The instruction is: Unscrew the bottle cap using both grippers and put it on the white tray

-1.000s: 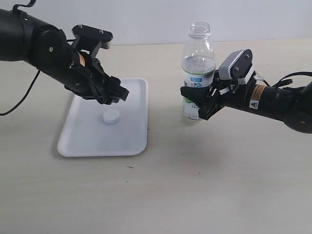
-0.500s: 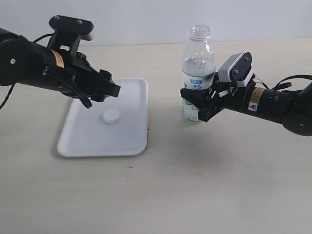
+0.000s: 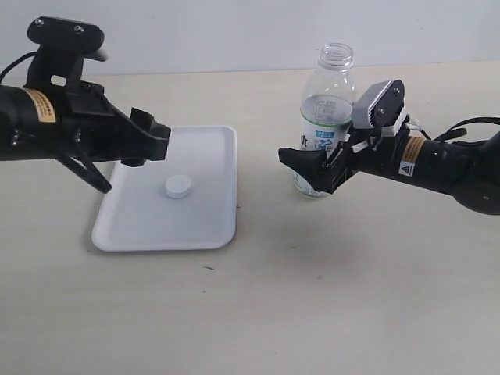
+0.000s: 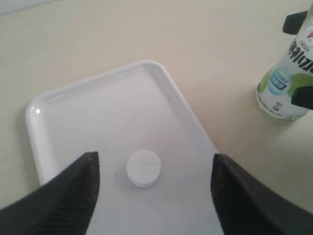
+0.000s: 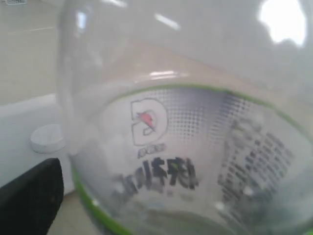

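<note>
The small round white plastic cap [image 3: 178,186] lies on the flat white plastic tray [image 3: 211,226], just beyond the left pincer [image 3: 156,139] — jaws apart, empty. The right pincer [image 3: 301,164] stands spread around the clear, labelled plastic bottle [image 3: 328,117] — uncapped

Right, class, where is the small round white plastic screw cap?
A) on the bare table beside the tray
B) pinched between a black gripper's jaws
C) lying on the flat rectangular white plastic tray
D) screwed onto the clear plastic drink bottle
C: the small round white plastic screw cap lies flat on the flat white plastic tray, and the neck of the clear plastic bottle is uncapped.
</note>
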